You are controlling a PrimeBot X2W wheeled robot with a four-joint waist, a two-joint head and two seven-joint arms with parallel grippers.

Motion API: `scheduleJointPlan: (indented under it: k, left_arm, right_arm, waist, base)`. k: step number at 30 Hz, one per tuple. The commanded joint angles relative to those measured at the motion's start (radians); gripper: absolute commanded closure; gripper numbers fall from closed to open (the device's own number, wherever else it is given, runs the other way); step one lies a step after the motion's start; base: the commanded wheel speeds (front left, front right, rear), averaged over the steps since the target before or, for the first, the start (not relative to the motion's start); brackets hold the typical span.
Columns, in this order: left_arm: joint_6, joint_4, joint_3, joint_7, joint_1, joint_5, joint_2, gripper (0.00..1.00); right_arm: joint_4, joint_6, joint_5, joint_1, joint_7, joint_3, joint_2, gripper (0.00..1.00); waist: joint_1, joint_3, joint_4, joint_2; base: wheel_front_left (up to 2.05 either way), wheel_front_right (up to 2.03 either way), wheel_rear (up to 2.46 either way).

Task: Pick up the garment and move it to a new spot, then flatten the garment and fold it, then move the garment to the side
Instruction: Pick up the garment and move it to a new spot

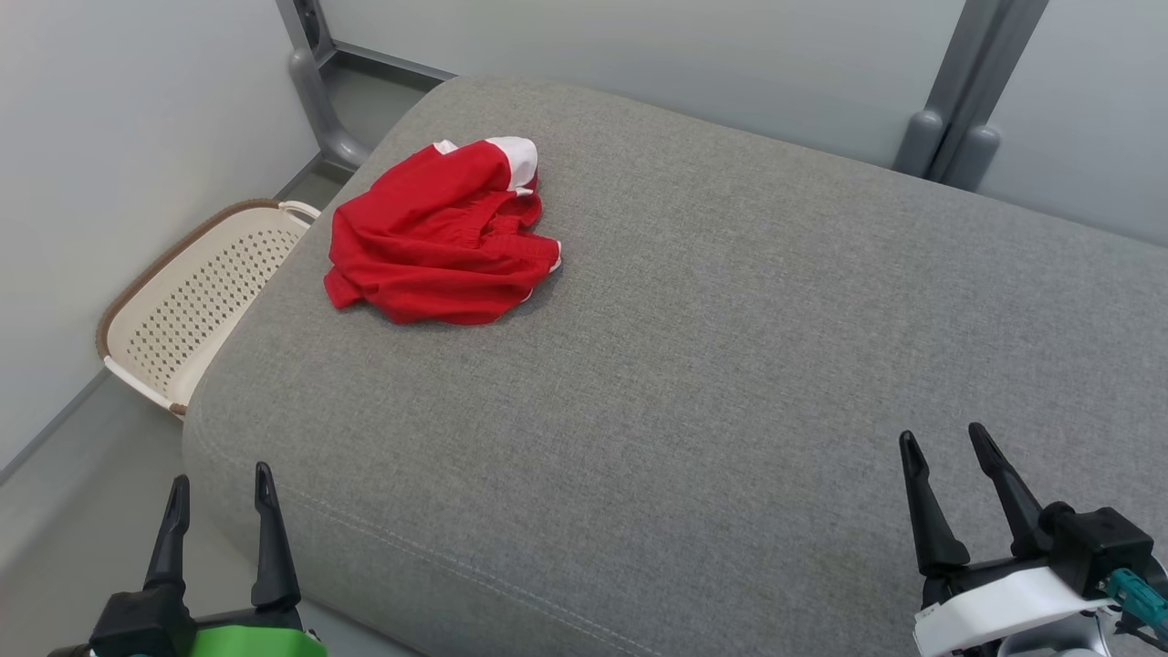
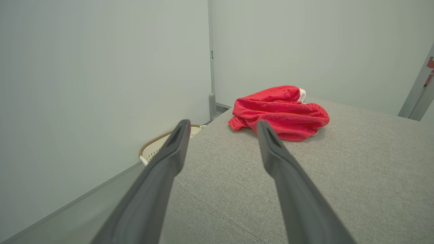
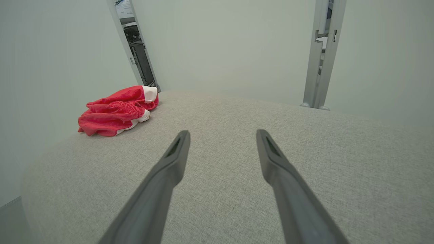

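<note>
A crumpled red garment (image 1: 443, 233) with white trim lies in a heap at the far left of the grey cushioned surface (image 1: 712, 365). The left wrist view has the garment (image 2: 279, 112) ahead beyond the fingertips; in the right wrist view the garment (image 3: 118, 110) lies far off to the left. My left gripper (image 1: 222, 493) hangs open at the lower left, just off the cushion's near corner, nothing between its fingers. Over the cushion's near right part my right gripper (image 1: 944, 447) stands open and empty, far from the garment.
A cream perforated basket (image 1: 196, 297) with a brown rim sits on the floor left of the cushion, against the pale wall. Grey partition posts (image 1: 949, 128) rise behind the cushion, and another post (image 1: 319, 91) stands at the back left.
</note>
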Motion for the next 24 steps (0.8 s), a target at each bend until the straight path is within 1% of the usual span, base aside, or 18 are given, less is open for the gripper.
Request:
scheduleJointPlan:
  k: [1, 6, 12, 16, 21, 24]
  left_arm:
    - [0.000, 0.002, -0.001, -0.003, 0.009, 0.000, 0.000, 0.00]
    - [-0.004, 0.005, 0.009, -0.003, -0.031, -0.002, 0.001, 0.00]
    - [-0.009, 0.010, 0.037, -0.003, -0.133, -0.009, 0.012, 0.00]
    - [-0.014, 0.021, 0.064, -0.003, -0.247, -0.014, 0.024, 0.00]
    - [-0.022, 0.058, 0.102, -0.002, -0.422, -0.020, 0.055, 0.00]
    - [-0.033, 0.101, 0.125, -0.002, -0.533, -0.020, 0.090, 0.00]
  right_arm:
    - [0.001, -0.002, 0.001, 0.004, 0.001, -0.001, -0.004, 0.00]
    - [-0.014, -0.002, -0.005, -0.005, 0.010, -0.006, -0.016, 0.00]
    - [-0.058, -0.002, -0.009, -0.030, 0.038, -0.037, -0.064, 0.00]
    - [-0.101, -0.002, -0.001, -0.049, 0.056, -0.081, -0.110, 0.00]
    - [-0.156, -0.002, 0.013, -0.074, 0.072, -0.155, -0.171, 0.00]
    - [-0.193, -0.002, 0.017, -0.085, 0.080, -0.195, -0.196, 0.00]
  waist:
    - [0.0001, 0.000, -0.003, 0.0000]
    - [0.0001, 0.024, -0.040, 0.0000]
    - [0.0001, 0.102, -0.121, 0.0000]
    - [0.0001, 0.181, -0.188, 0.0000]
    - [0.0001, 0.289, -0.270, 0.0000]
    - [0.0001, 0.353, -0.317, 0.0000]
  base:
    - [0.00, 0.00, 0.00]
    - [0.00, 0.00, 0.00]
    - [0.00, 0.00, 0.00]
    - [0.00, 0.00, 0.00]
    - [0.00, 0.00, 0.00]
    - [0.00, 0.00, 0.00]
